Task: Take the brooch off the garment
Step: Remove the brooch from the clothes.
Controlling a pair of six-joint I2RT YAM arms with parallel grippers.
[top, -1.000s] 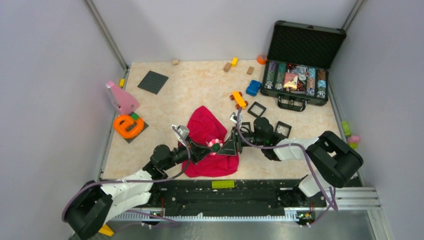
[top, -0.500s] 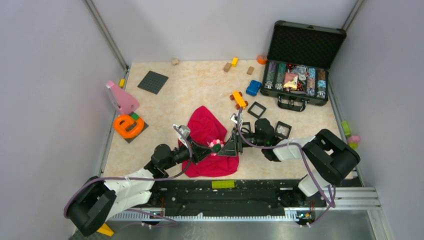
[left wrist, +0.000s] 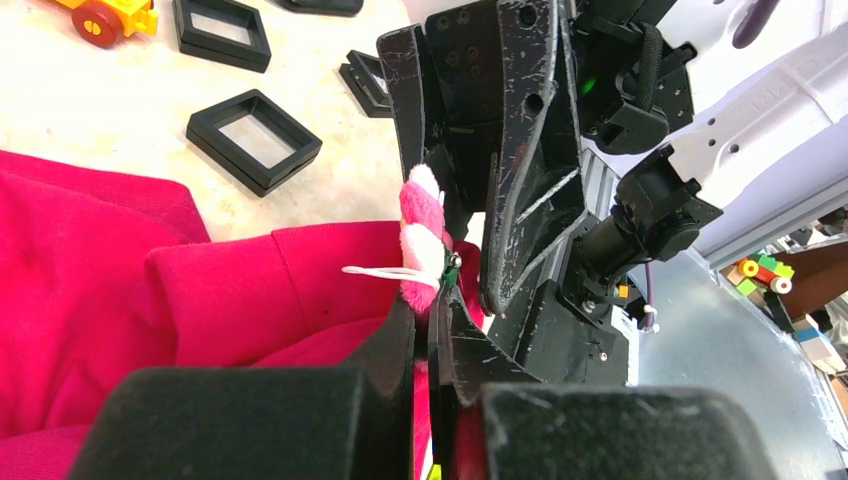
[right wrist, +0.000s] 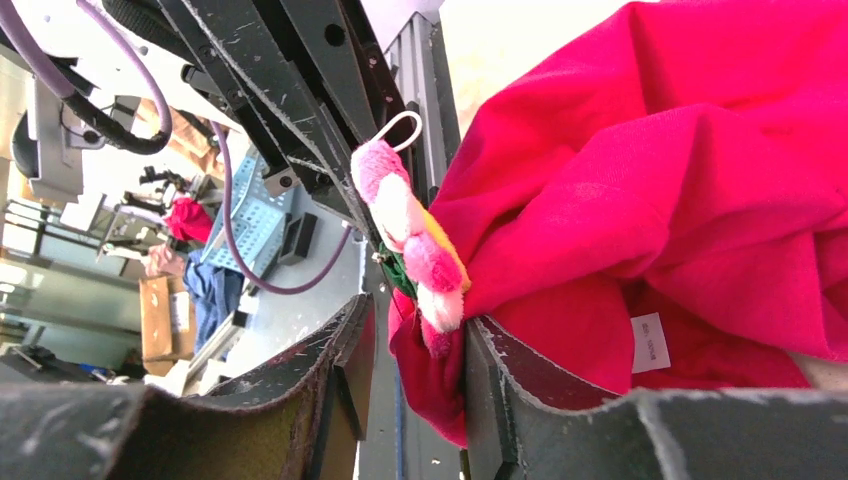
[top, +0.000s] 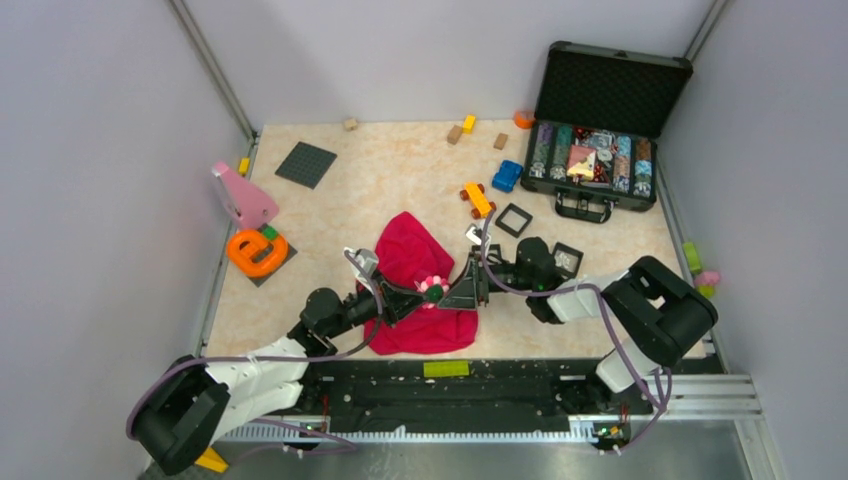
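**Item:** brooch point(top: 433, 288), a plush flower disc with pink-and-white petals.

**Location:** on the red garment point(top: 410, 255), mid-way along the near edge of the tabletop point(top: 380, 170), standing on edge between the two arms.

**Left fingers** point(left wrist: 390, 345): all but closed, nipping the brooch's lower rim.

**Right fingers** point(right wrist: 335, 370): narrow gap, packed with a fold of garment just under the brooch.

**Handling (judged):** light, soft and squashable; the fastening probably snags cloth. Best gripped at the rim beside the fastening, with the cloth pinned.
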